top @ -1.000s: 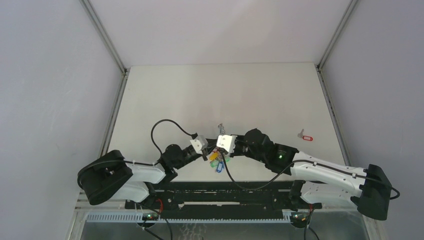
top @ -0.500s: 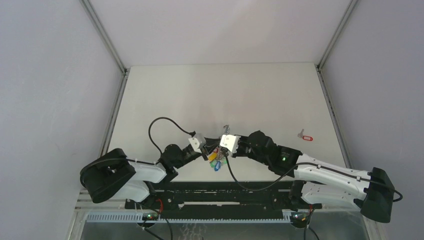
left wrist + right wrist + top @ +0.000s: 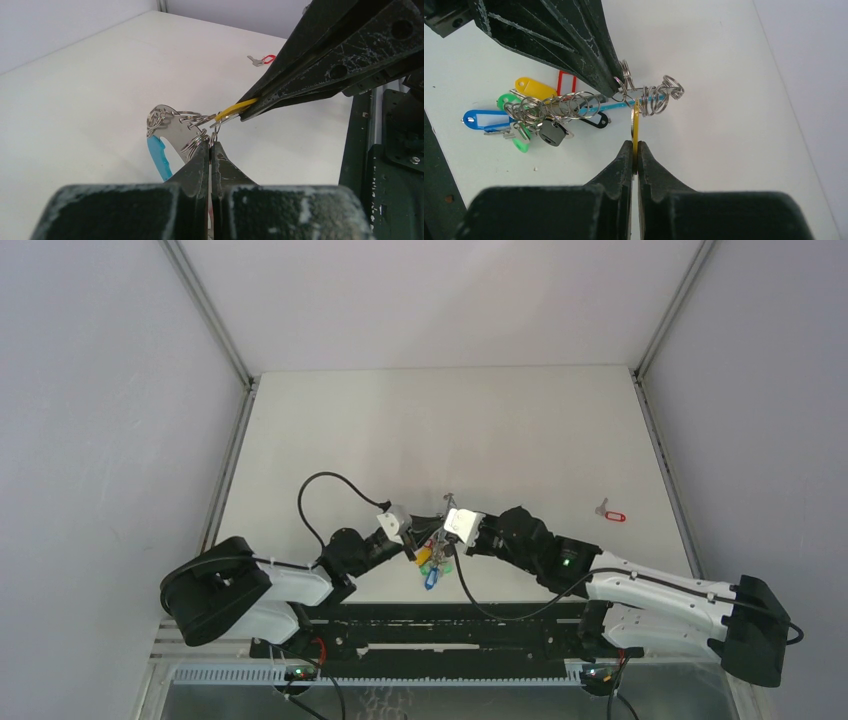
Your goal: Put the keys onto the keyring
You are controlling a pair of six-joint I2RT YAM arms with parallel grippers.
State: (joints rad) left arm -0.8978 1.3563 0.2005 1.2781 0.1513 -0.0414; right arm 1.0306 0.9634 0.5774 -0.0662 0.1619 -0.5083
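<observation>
The keyring (image 3: 170, 127) is a grey metal loop with a cyan section (image 3: 159, 157) and small split rings along it. My left gripper (image 3: 211, 147) is shut on its edge among the rings. In the right wrist view the keyring (image 3: 651, 95) is held above the table, with a bunch of blue, green, yellow and red tags (image 3: 524, 115) hanging at its left. My right gripper (image 3: 634, 146) is shut on the yellow tag (image 3: 635, 125) of one key, whose ring end touches the keyring. Both grippers meet at the table's near middle (image 3: 432, 540). A red-tagged key (image 3: 610, 512) lies on the table to the right.
The white table (image 3: 450, 430) is walled by grey panels on the left, right and back. A black rail frame (image 3: 450, 625) runs along the near edge between the arm bases. The left arm's black cable (image 3: 320, 490) loops over the table.
Both grippers stay shut on the same things. The right wrist shifted slightly right and forward, and the hanging bunch of tags sank a little towards the near edge.
</observation>
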